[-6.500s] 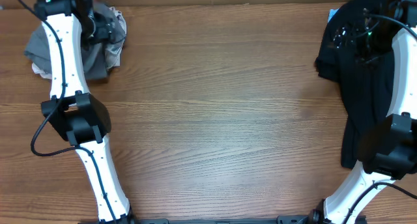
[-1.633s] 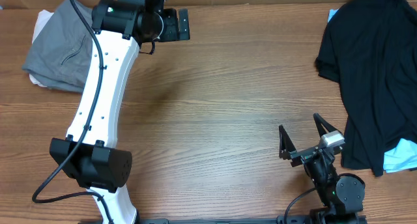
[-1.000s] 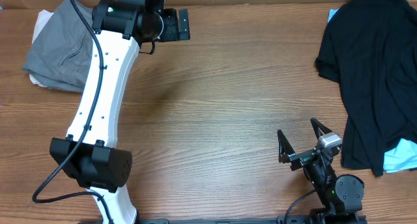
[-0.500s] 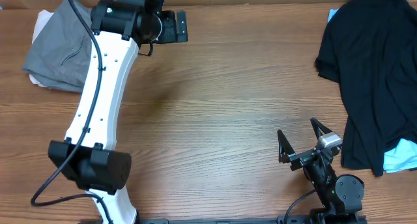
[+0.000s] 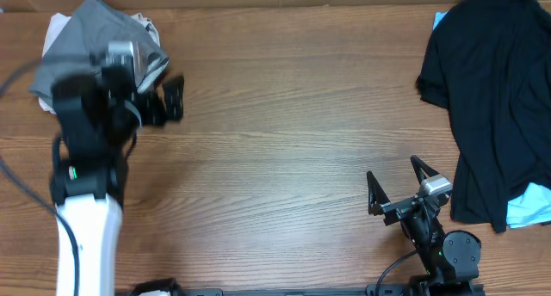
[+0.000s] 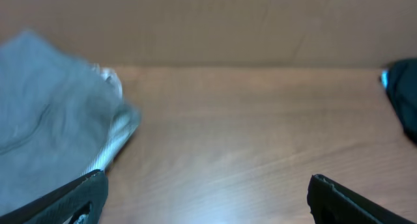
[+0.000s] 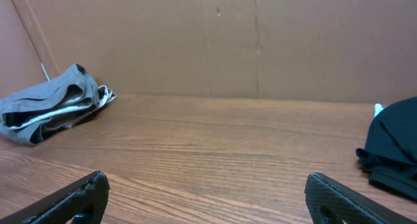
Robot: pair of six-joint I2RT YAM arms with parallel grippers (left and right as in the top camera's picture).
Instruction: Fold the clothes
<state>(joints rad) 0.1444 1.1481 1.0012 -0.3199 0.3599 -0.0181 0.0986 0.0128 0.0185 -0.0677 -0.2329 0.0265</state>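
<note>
The grey shorts (image 5: 86,29) lie bunched at the 10 o'clock corner of the table (image 5: 293,115). The left gripper (image 5: 168,102) is just beside them, jaws wide and empty. The right gripper (image 5: 396,182) is at 5 o'clock, jaws wide and empty, and the black T-shirt (image 5: 495,89) lies at 2 o'clock.

A brown desk (image 5: 293,158) with wood grain running side to side spreads beneath and ahead of the right gripper (image 7: 203,188). Straight ahead of that gripper, at the desk's far edge, a plain brown cardboard wall (image 7: 150,42) stands upright. A vertical seam (image 7: 256,48) runs down it a little right of the gripper's centre, and a slanted crease (image 7: 29,35) crosses its far left. Ahead of the left gripper (image 6: 205,185) the same cardboard shows blurred. The light is even and soft, with no hard shadows.
</note>
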